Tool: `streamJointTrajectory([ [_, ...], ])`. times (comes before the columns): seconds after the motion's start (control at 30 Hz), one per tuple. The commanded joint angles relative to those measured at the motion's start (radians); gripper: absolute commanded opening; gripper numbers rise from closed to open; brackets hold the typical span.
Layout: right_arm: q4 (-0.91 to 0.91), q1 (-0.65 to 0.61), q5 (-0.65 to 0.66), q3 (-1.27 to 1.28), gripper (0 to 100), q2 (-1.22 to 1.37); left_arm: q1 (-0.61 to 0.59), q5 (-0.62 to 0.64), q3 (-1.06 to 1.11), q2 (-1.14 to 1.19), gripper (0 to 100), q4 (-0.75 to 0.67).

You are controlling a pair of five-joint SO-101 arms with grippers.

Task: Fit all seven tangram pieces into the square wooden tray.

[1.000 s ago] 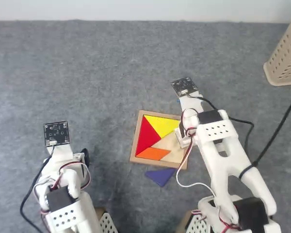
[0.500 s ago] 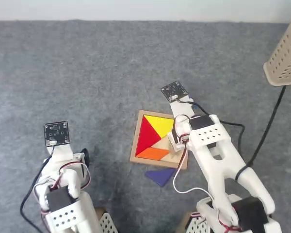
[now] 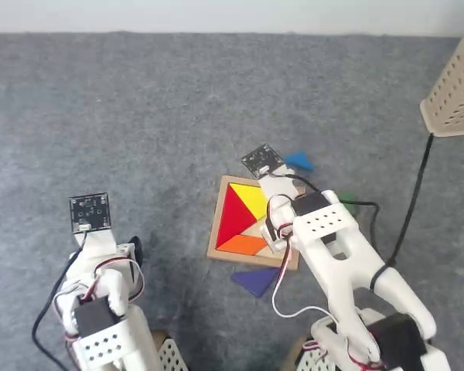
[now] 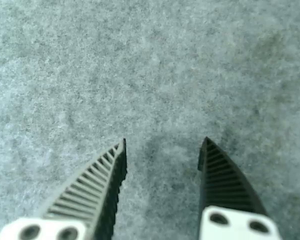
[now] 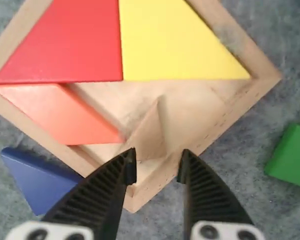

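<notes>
Right tool (image 5: 156, 159), jaws apart, directly over bare-wood triangle (image 5: 150, 132) inside wooden tray (image 5: 226, 34)

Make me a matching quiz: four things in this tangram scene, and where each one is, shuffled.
1 left gripper
2 dark blue triangular piece
3 red triangular piece
4 light blue triangular piece

A inside the square wooden tray
B open over bare grey carpet
C on carpet, above the tray in the high view
D on carpet, below the tray in the high view

Pairs: 1-B, 2-D, 3-A, 4-C
</notes>
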Motion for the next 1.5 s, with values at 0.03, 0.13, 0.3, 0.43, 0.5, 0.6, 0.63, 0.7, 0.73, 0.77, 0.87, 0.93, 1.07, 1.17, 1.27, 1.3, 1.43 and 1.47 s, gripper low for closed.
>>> streamJointTrajectory([
  [0.03,-0.059,-0.002,0.046,-0.015,9.1,0.088,0.0,0.009,-0.019,-0.012,23,0.003],
  [0.13,-0.084,0.001,0.049,-0.048,9.1,0.159,0.0,0.009,-0.019,-0.012,23,0.003],
  [0.3,-0.071,0.01,0.052,-0.098,9.1,0.186,0.0,0.009,-0.019,-0.012,23,0.003],
  [0.43,-0.062,0.047,0.11,-0.155,9.1,0.196,0.0,0.009,-0.019,-0.012,23,0.003],
  [0.5,-0.062,0.051,0.169,-0.167,9.1,0.196,0.0,0.009,-0.019,-0.012,23,0.003],
  [0.6,-0.062,0.047,0.155,-0.175,9.1,0.185,0.0,0.009,-0.019,-0.012,23,0.003],
  [0.63,-0.062,0.048,0.129,-0.175,9.1,0.177,0.0,0.009,-0.019,-0.012,23,0.003],
  [0.7,-0.065,0.048,0.08,-0.173,9.1,0.14,0.0,0.009,-0.019,-0.012,23,0.003],
  [0.73,-0.061,0.048,0.06,-0.172,9.1,0.111,0.0,0.009,-0.019,-0.012,23,0.003],
  [0.77,-0.048,0.045,0.043,-0.169,9.1,0.073,0.0,0.009,-0.019,-0.012,23,0.003],
  [0.87,-0.036,0.013,0.015,-0.13,9.1,-0.054,0.0,0.009,-0.019,-0.012,23,0.003],
  [0.93,-0.042,-0.033,0.015,-0.081,9.1,-0.114,0.0,0.009,-0.019,-0.012,23,0.003],
  [1.07,-0.036,-0.084,0.009,-0.012,9.1,-0.114,0.0,0.009,-0.019,-0.012,23,0.003],
  [1.17,-0.047,-0.084,0.009,0.018,9.1,-0.064,0.0,0.009,-0.019,-0.012,23,0.003],
  [1.27,-0.067,-0.081,0.011,0.021,9.1,0.001,0.0,0.009,-0.019,-0.012,23,0.003],
  [1.3,-0.074,-0.077,0.014,0.021,9.1,0.022,0.0,0.009,-0.019,-0.012,23,0.003],
  [1.43,-0.082,-0.022,0.02,0.005,9.1,0.087,0.0,0.009,-0.019,-0.012,23,0.003],
  [1.47,-0.085,-0.004,0.031,-0.002,9.1,0.104,0.0,0.009,-0.019,-0.012,23,0.003],
])
